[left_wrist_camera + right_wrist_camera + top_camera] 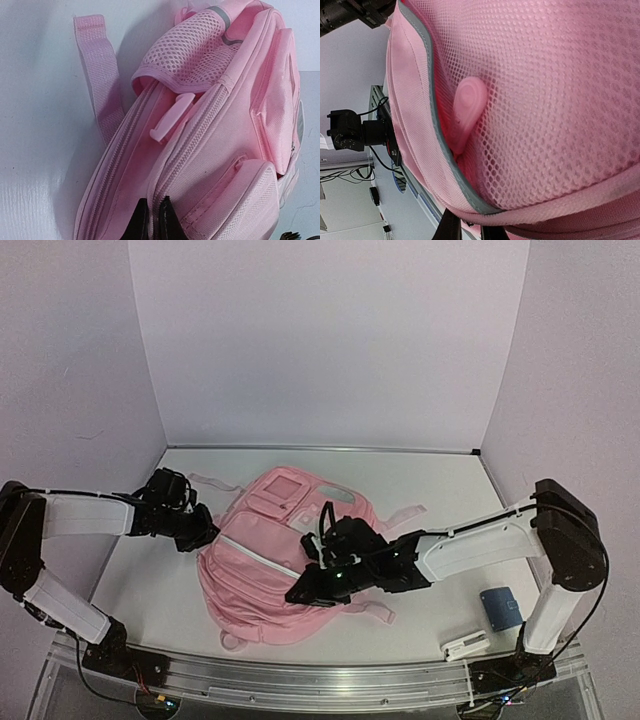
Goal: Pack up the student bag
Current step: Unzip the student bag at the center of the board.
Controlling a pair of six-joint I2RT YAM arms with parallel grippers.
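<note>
The student bag [285, 560], a soft pink backpack, lies flat in the middle of the table with its front pockets up. My left gripper [203, 531] is at its left edge. In the left wrist view the left gripper [154, 204] is shut on the bag's zip edge [165, 165], beside an open slit with a pink pull tab [172, 116]. My right gripper [306, 591] rests on the bag's near right part. In the right wrist view the right gripper [470, 228] pinches the fabric edge under the mesh side pocket [555, 100], which has a pink tab [467, 112] tucked inside.
A small blue flat object [501, 607] and a white object [466, 646] lie on the table at the near right, by the right arm's base. Pink straps [212, 483] trail off the bag's far side. White walls enclose the table's back and sides.
</note>
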